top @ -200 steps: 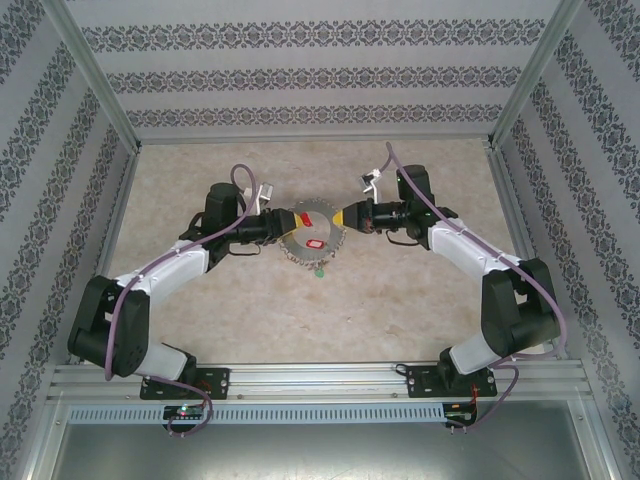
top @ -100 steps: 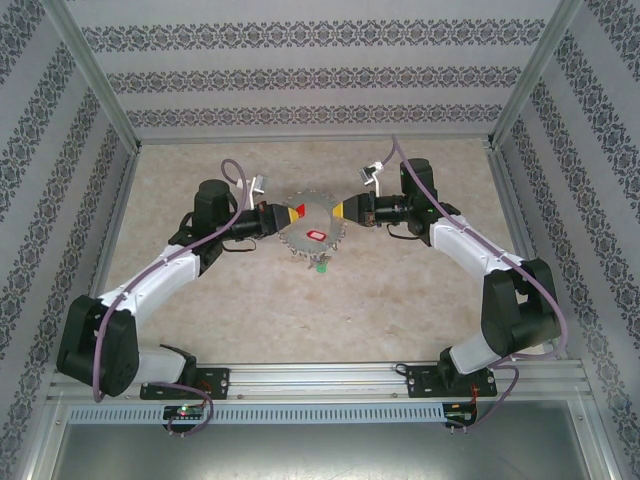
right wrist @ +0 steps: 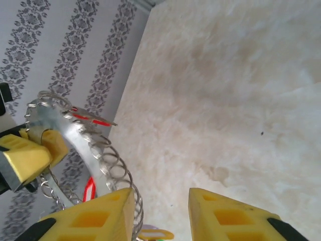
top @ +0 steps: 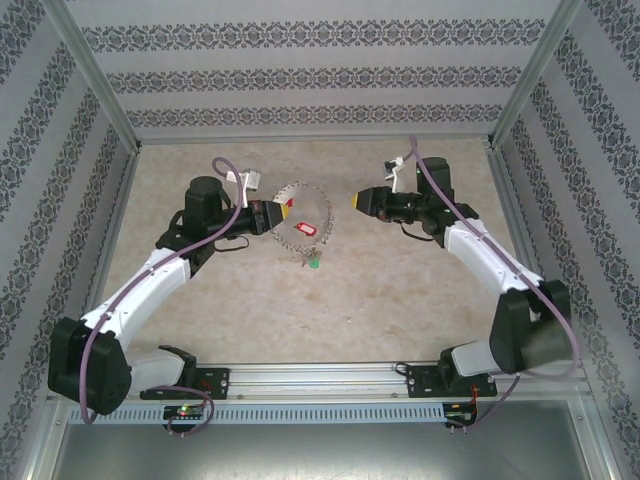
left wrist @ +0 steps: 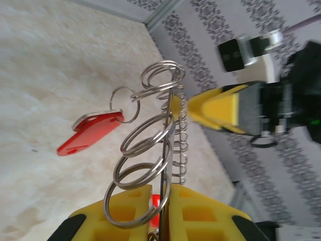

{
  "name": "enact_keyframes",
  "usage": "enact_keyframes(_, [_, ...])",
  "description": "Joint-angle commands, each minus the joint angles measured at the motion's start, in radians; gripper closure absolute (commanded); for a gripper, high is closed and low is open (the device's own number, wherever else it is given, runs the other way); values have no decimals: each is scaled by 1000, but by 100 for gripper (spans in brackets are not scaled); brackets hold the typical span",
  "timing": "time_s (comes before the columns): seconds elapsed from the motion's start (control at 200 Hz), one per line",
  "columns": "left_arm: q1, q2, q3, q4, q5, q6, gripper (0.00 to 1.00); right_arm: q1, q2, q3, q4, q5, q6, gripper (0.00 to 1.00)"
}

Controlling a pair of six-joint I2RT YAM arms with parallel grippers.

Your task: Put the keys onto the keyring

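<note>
— Since a second ago, what is changing out there?

— I am seeing the right gripper (top: 358, 200) backed off toward 3 o'clock. A second ago it was pinching the keyring (top: 303, 222) from that side, opposite the left one. Now it is sitting apart from the hoop.

— Start at the hands. How are they standing?

— I am watching the left gripper (left wrist: 163, 211) clamping the hoop's rim, yellow pads pressed together on the metal at the ring's 9 o'clock. On the right wrist camera the right gripper's fingers (right wrist: 95, 221) are standing apart, with bare table (right wrist: 241, 100) showing between them.

— And the ring itself?

— It is sticking out from the left gripper toward 3 o'clock, between the two grippers in the overhead view, with its fringe of small links (left wrist: 145, 145) trailing along the rim. The red key (left wrist: 90, 133) is hanging from one of those links. The green key (top: 314, 264) is showing at the ring's 6 o'clock. I cannot tell whether it is dangling or lying on the table.
</note>
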Motion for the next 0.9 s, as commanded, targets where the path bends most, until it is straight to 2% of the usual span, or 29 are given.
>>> enact_keyframes(0.0, [-51,-63,117,-184,-162,315,94,59,-78,41,-97,80,-167,66])
enact_keyframes(0.09, [-165,-104,164,-273,-359,594,94,119,-115,39,-119,132,-296,65])
enact_keyframes(0.155, [-217,-127,154,-257,-417,744,96,128,-143,-2,-64,195,-300,65])
enact_keyframes(0.205, [-242,-136,140,-240,-478,805,96,115,-156,-35,-20,233,-276,64])
enact_keyframes(0.3, [-271,-144,111,-231,-523,943,97,87,-160,-68,9,291,-239,64])
enact_keyframes(0.41, [-296,-157,78,-175,-644,1023,98,64,-167,-96,19,324,-212,64])
enact_keyframes(0.525, [-295,-176,60,-120,-674,1007,95,57,-173,-115,25,329,-205,64])
enact_keyframes(0.684, [-283,-165,80,-129,-604,867,91,54,-170,-117,23,321,-210,64])
enact_keyframes(0.794, [-236,-121,137,-195,-490,738,91,47,-176,-121,22,348,-204,64])
enact_keyframes(0.894, [-173,-68,184,-228,-338,609,92,37,-191,-135,32,372,-196,64])
